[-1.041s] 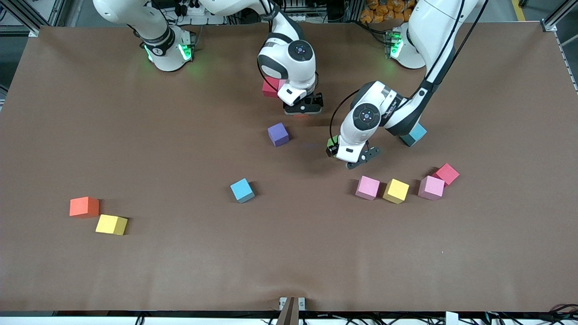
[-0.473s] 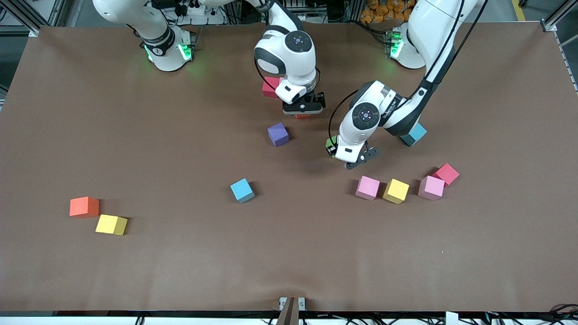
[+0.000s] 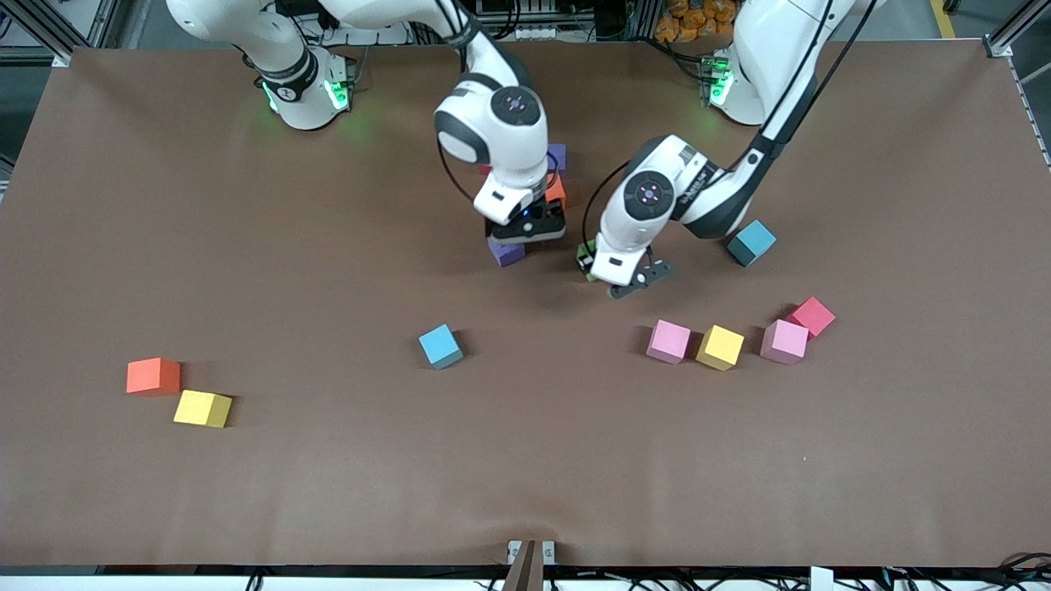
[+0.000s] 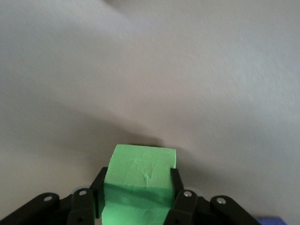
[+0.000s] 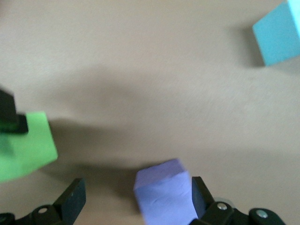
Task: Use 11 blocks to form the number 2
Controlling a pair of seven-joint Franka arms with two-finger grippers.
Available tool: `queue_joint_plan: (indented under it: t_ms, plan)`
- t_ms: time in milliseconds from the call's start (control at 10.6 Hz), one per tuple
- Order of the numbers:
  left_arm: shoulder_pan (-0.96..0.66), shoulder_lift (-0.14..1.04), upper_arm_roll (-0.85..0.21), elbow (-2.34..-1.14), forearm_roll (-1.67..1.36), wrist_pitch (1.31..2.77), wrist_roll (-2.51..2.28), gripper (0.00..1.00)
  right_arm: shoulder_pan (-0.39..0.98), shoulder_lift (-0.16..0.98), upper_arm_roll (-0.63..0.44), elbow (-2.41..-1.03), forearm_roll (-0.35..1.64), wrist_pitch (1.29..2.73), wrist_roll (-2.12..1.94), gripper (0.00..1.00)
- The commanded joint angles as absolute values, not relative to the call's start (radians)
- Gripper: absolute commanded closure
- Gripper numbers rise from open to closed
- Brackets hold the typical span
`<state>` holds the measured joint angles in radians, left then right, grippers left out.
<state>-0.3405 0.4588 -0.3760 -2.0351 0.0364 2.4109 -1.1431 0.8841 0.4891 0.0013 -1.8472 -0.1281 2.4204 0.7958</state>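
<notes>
a: what have your grippers got?

b: your left gripper [image 4: 137,206] is clamped on the green block [image 4: 139,180], one finger [image 4: 180,206] pressed to each side. in the front view it hangs low over the middle of the table [image 3: 328,476], the green block just peeking out from under the wrist.

a: and the other one?

b: your right gripper [image 5: 136,199] stands spread wide, with nothing pinched. a purple block [image 5: 164,194] lies on the table between its fingers [image 5: 72,199], close to one and well clear of the other.

a: where are the rest of the blocks?

b: an orange block [image 3: 557,190] and a second purple block [image 3: 557,155] show past the right wrist, toward the robot bases. a teal block [image 3: 751,242] sits under the left arm. nearer the front camera you have a pink block [image 3: 668,341], a yellow block [image 3: 720,347], another pink block [image 3: 784,341] and a red block [image 3: 813,315] touching it. a light blue block [image 3: 441,345] sits alone mid-table. toward the right arm's end, an orange-red block [image 3: 153,376] and a second yellow block [image 3: 202,408] lie close together.

a: the surface?

b: plain brown, with aluminium framing and cables past its edge. no number 2 shape can be made out.
</notes>
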Motion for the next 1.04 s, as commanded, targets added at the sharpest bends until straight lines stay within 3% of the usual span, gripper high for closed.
queue_joint_plan:
  t_ms: [0, 662, 946]
  plan:
    - [-0.363, 0.442, -0.397, -2.045, 0.025, 2.408, -1.151, 0.62, 0.856, 0.501, 0.009, -1.864, -0.149, 2.460, 0.705, 0.00]
    - [-0.397, 0.446, -0.403, -2.045, 0.026, 2.408, -1.141, 0.62, 0.850, 0.522, 0.017, -2.000, -0.143, 2.634, 0.649, 0.00]
    - [-0.397, 0.446, -0.403, -2.045, 0.026, 2.408, -1.143, 0.62, 0.856, 0.517, 0.031, -2.013, -0.138, 2.642, 0.658, 0.00]
